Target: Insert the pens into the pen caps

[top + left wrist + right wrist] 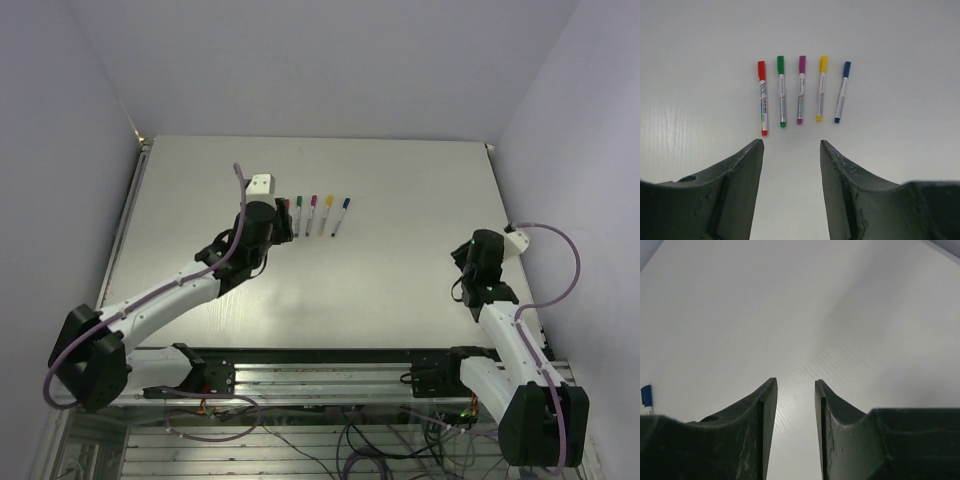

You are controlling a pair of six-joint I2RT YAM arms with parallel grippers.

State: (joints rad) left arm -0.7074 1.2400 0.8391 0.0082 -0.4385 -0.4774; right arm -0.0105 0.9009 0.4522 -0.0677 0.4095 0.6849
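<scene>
Five silvery pens lie side by side on the table, each with its matching cap on the far end: red, green, magenta, yellow and blue. In the top view the row lies at the table's middle back. My left gripper is open and empty, just short of the near ends of the red and green pens; in the top view it partly hides the red pen. My right gripper is open and empty over bare table at the right, far from the pens.
The grey table is walled at the back and on both sides. A small blue piece shows at the left edge of the right wrist view. The left wrist's white camera block stands above the pens' left end.
</scene>
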